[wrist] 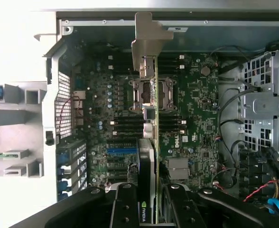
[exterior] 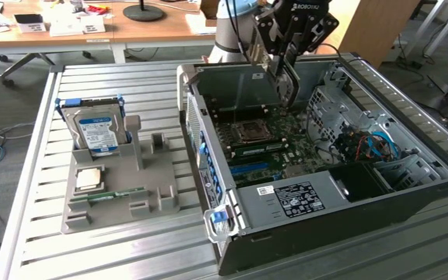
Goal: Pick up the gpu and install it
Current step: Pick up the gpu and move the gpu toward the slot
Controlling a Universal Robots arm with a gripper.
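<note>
Well, we judge the gpu (wrist: pixel 152 156) to be a light and stiff thing, but also a fragile one. It is a thin green board with small parts on it, a black cooler block (wrist: pixel 145 164) on one face and a silver end bracket (wrist: pixel 147 42) at one end. In our opinion the best place to take it is across the two flat faces, near the upper edge. There the cooler block gives one finger a firm surface, and the contact edge and the bracket stay free. The board is smooth, so we think it could tilt or slip a little if the grip were weak, and it would not forgive a hard push at an angle. The gripper (exterior: pixel 283 53) is clenched on the gpu in just this way. One of the fingers (wrist: pixel 125 205) presses on the cooler side and the other one on the bare side. The card stands on edge between them and hangs straight below the gripper. Its bracket end reaches out beyond the fingertips toward the wall of the computer case (exterior: pixel 325 224). The gpu is inside the open top of the case, above the motherboard (wrist: pixel 196 104) and apart from it, with the processor socket (wrist: pixel 138 92) below it.
</note>
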